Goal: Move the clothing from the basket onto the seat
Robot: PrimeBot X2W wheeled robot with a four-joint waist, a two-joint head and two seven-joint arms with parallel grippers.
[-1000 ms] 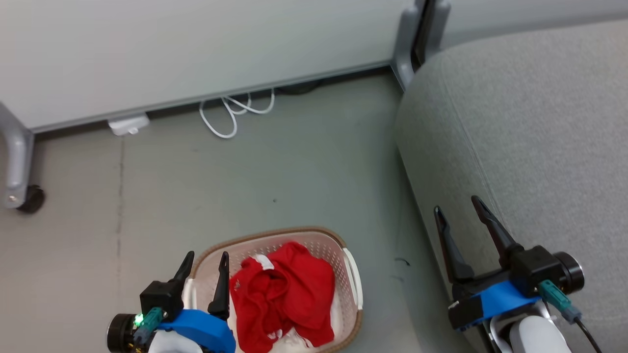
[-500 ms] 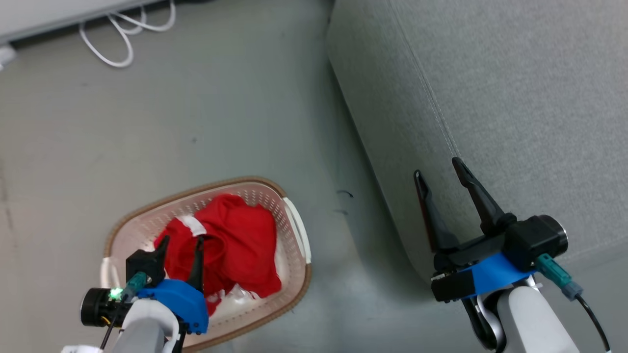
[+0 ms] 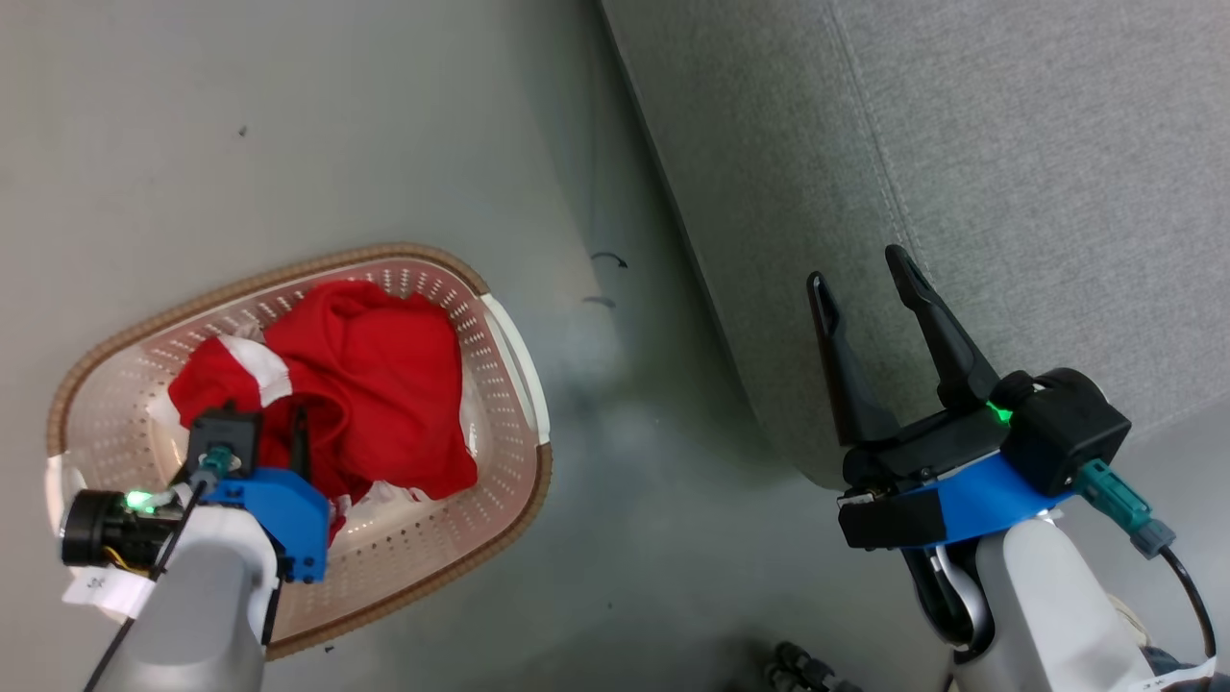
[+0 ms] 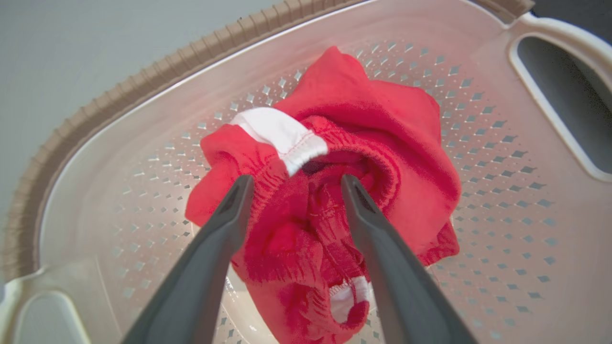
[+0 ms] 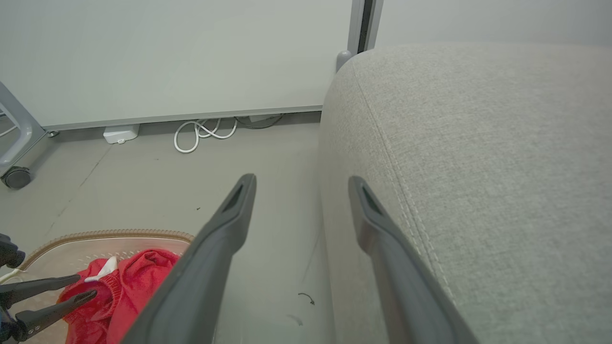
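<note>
The cream basket (image 3: 288, 274) with its brown rim stands on the floor at the lower left. The red clothing (image 3: 375, 384) with white bands lies bunched inside it. My left gripper (image 3: 274, 428) points down into the basket. In the left wrist view it (image 4: 295, 180) is open, its fingertips straddling a raised fold of the clothing (image 4: 382, 124) beside a white band. My right gripper (image 3: 856, 267) is open and holds nothing, hovering at the front edge of the grey seat (image 3: 961, 144). The right wrist view shows the seat (image 5: 478, 143), the basket (image 5: 119, 234), the clothing (image 5: 138, 277) and my left gripper (image 5: 85, 288).
Bare grey floor separates the basket from the seat, with small dark marks (image 3: 605, 259) on it. Along the far wall lie a white coiled cable (image 5: 201, 134) and a white box (image 5: 119, 134). A caster wheel (image 5: 16, 177) on a grey leg stands at the far left.
The head camera has tilted down and shifted. My left gripper has lowered into the basket onto the red clothing. The right gripper stays open beside the seat's edge.
</note>
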